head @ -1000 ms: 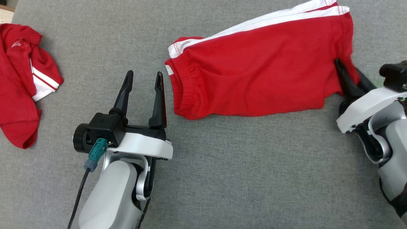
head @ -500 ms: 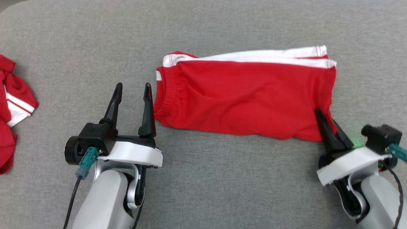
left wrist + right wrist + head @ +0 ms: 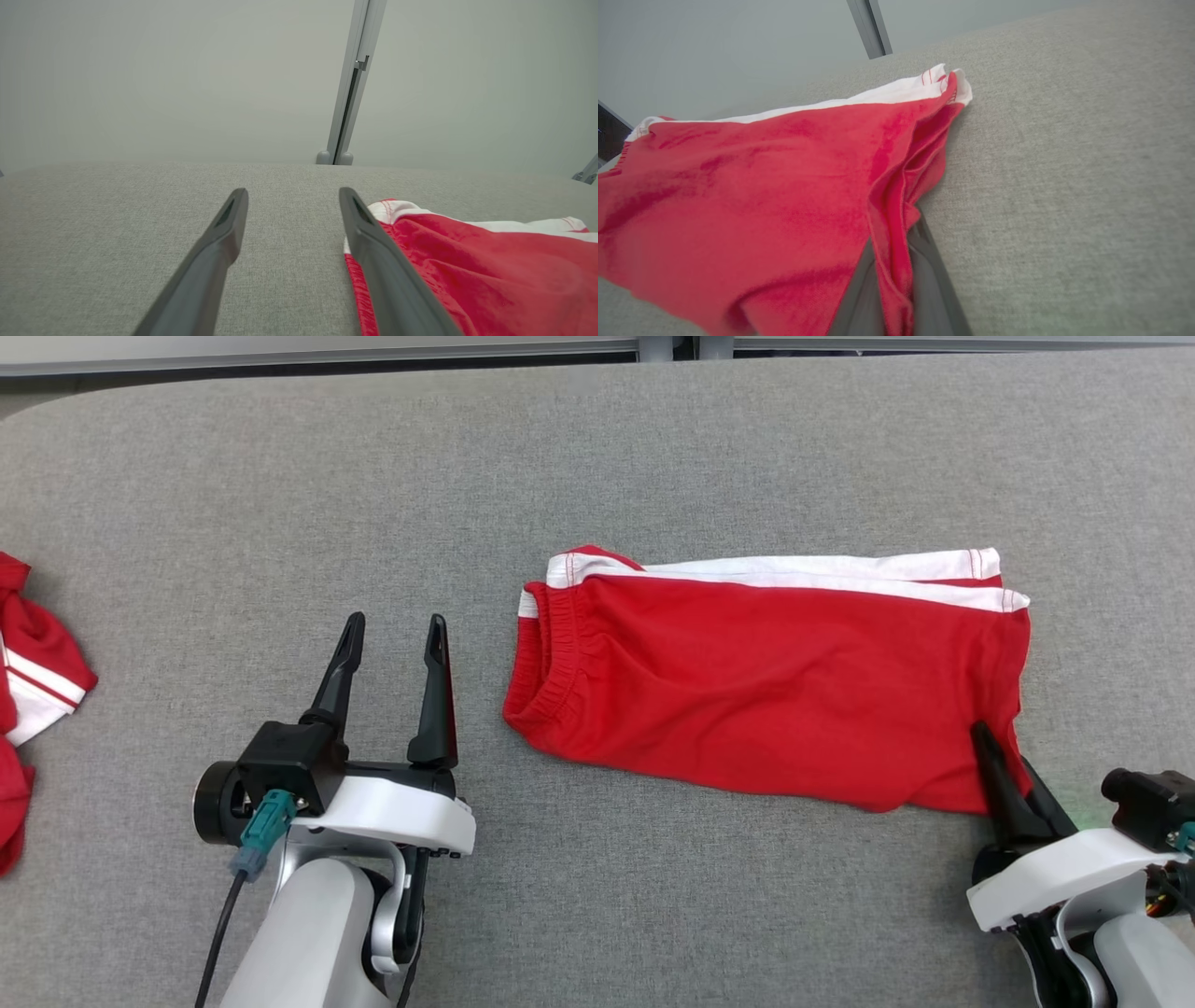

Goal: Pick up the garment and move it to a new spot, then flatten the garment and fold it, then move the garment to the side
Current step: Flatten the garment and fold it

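The garment (image 3: 775, 681) is a pair of red shorts with white side stripes, lying folded flat on the grey table (image 3: 597, 457), waistband to the left. My right gripper (image 3: 1004, 761) is shut on the garment's near right hem corner; in the right wrist view the red cloth (image 3: 784, 186) is pinched between the two dark fingers (image 3: 931, 298). My left gripper (image 3: 392, 635) stands open just left of the waistband, nothing between its fingers. In the left wrist view the waistband (image 3: 467, 270) lies beside the right finger (image 3: 387, 275).
A second red garment with white stripes (image 3: 28, 709) lies crumpled at the table's left edge. The table's far edge and a metal frame post (image 3: 667, 347) run along the top. Bare grey cloth surface lies in front of and behind the shorts.
The head camera has shifted, so the whole picture moved. My right gripper has shut on the hem corner. The left gripper stays open beside the waistband.
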### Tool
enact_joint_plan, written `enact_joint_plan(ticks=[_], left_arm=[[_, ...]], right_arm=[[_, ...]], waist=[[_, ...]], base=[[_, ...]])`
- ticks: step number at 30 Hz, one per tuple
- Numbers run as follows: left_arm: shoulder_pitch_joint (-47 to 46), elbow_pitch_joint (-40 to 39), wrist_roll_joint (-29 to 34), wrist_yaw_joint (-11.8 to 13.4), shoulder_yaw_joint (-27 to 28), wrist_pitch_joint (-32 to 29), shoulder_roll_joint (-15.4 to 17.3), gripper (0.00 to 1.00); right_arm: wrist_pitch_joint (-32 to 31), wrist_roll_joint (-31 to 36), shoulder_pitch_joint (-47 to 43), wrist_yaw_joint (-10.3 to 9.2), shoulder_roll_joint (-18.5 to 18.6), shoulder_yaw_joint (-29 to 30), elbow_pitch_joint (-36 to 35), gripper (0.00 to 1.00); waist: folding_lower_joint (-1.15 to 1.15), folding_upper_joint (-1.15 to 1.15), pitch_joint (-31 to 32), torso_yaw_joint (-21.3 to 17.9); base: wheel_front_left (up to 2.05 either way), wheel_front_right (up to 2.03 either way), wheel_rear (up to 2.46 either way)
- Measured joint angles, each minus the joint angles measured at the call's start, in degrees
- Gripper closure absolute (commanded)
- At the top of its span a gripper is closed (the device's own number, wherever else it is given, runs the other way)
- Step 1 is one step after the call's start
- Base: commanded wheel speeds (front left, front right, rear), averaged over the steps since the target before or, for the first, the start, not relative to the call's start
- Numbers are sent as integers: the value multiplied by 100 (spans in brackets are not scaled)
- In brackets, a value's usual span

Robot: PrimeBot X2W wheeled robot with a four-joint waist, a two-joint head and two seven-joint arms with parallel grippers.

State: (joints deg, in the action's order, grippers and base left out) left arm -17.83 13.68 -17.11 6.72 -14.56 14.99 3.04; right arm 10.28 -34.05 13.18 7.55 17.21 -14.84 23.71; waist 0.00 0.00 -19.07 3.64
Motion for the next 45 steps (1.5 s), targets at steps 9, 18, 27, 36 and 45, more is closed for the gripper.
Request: enact_joint_plan(ticks=[9,18,27,36,45], left_arm=[[-6,46,5,-8,-58,0,-8,0],[-28,40,-70,-10,-174,0,-16,0],[-59,-11,-231,62,-342,0,-22,0],[-92,-27,-246,141,-369,0,-24,0],[-120,-55,-175,171,-296,0,-24,0]], right_arm=[[-307,334,413,-7,-30,219,-339,100],[-1251,915,1416,-7,-851,-966,-1392,100],[-1438,735,1523,-7,-1070,-2078,-592,100],[-712,524,1668,-7,-916,-2458,-703,0],[122,493,1552,-7,-472,-1611,-1326,0]], waist=[[0,0,33,60],[0,0,59,357],[0,0,-87,632],[0,0,-141,591],[0,0,-125,417]], base=[[0,0,0],[0,0,0],[0,0,0],[0,0,0],[0,0,0]])
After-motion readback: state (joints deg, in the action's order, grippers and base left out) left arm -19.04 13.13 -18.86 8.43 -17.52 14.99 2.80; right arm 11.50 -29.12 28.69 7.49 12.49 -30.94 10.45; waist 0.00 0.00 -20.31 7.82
